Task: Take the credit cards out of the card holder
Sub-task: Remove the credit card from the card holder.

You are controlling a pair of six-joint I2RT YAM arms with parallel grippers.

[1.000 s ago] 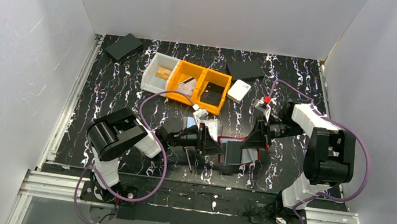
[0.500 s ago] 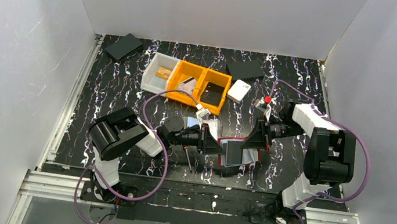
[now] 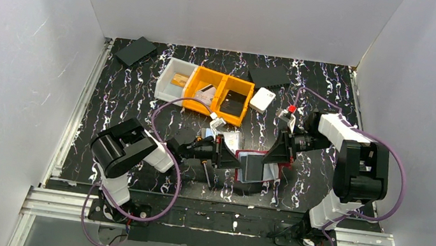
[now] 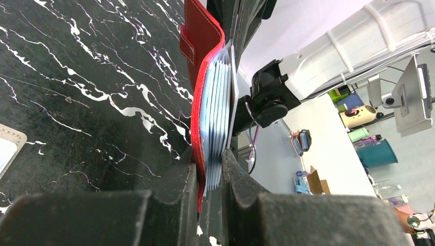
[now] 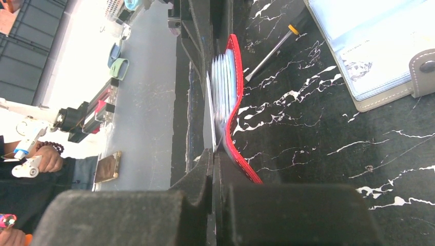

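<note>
— Red cover, is it? What is that between the two arms?

— Red, yes. It is the card holder (image 3: 259, 167), spread open over the marbled black table (image 3: 121, 103). The left gripper (image 3: 235, 162) has one end of it and the right gripper (image 3: 273, 158) the other, so it sits right between their tips.

— Are the pincers closed?

— The left one is. Its fingers (image 4: 177, 202) are clamped on the red cover and the whole pack of leaves together. The right one is pinched almost flat, with a single thin pale leaf caught between its fingers (image 5: 197, 179). The red cover bends away just beside them.

— And the credit cards?

— I cannot make out any credit cards inside the cover. The sleeves' pale blue edges are stacked side by side, running from the left pincer's tips towards the right one. I cannot tell whether the leaf in the right pincer is a card or a sleeve.

— Anything else nearby?

— A thin tool (image 5: 274, 48) with a yellow tip lies just beside the left pincer. A second, grey holder (image 5: 369, 56) lies open a little beyond it. The orange bins (image 3: 219, 94) and a white bin (image 3: 173, 79) stand well beyond both pincers.
</note>
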